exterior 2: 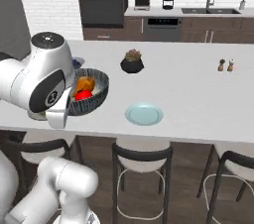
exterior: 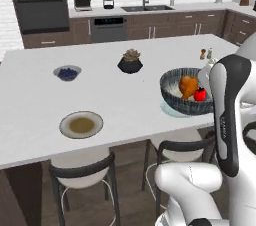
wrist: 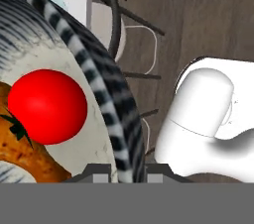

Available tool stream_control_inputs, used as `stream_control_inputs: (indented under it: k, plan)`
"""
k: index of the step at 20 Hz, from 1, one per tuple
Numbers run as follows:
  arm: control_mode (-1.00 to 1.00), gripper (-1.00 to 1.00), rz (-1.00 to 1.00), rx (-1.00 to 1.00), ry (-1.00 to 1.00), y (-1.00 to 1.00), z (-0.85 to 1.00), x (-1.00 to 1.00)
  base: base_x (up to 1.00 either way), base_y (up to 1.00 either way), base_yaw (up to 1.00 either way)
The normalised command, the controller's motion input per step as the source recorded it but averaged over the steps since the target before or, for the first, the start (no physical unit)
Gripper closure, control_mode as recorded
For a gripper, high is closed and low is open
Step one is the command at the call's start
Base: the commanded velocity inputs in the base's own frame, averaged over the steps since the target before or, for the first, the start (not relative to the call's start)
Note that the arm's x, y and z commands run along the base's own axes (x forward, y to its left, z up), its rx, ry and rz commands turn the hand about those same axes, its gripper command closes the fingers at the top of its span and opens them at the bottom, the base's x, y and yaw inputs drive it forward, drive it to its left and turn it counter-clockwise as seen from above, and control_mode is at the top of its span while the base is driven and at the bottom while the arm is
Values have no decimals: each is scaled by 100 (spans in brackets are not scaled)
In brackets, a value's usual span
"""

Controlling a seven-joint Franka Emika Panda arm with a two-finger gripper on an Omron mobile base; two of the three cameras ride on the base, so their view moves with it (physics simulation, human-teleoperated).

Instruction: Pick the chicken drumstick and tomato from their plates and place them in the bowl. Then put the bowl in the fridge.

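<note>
Holding the bowl (wrist: pixel 106 114) by its rim, with food loading done and the fridge trip next. Fingers (wrist: pixel 101 172) shut tight on the ribbed wall, one tip inside and one outside, or so it seems, since the tips barely peek up in the hand view. Just inside the rim from the fingers, the tomato (wrist: pixel 47 106), and right beside it on the far side, touching it, the chicken drumstick (wrist: pixel 20 153). Gripper (wrist: pixel 124 173) down low at the near edge of the bowl. Next: keeping the bowl flat so nothing rolls out while driving over to the fridge. Beyond the fingers, a big white counter (exterior: pixel 125 115) with the tan plate (exterior: pixel 81 124) and the blue plate (exterior 2: pixel 144 114) both bare. Farther back, a black plant pot (exterior: pixel 130 62) and a tiny blue-filled bowl (exterior: pixel 67 73). Under the fingers, stools (exterior: pixel 82 172) and brown floor.
</note>
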Motion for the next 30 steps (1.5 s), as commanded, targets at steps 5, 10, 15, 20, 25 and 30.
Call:
stream_control_inputs:
  k: [5, 10, 15, 20, 25, 30]
  plan:
    - [100, 100, 0, 0, 0, 0, 0, 0, 0, -94, -52]
    - [100, 100, 0, 0, 0, 0, 0, 0, 0, -64, -47]
    - [100, 100, 0, 0, 0, 0, 0, 0, 1, -69, -50]
    - [100, 100, 0, 0, 0, 0, 0, 0, 0, -68, -61]
    - [100, 100, 0, 0, 0, 0, 0, 0, 0, -62, -64]
    - [100, 100, 0, 0, 0, 0, 0, 0, 16, -32, -58]
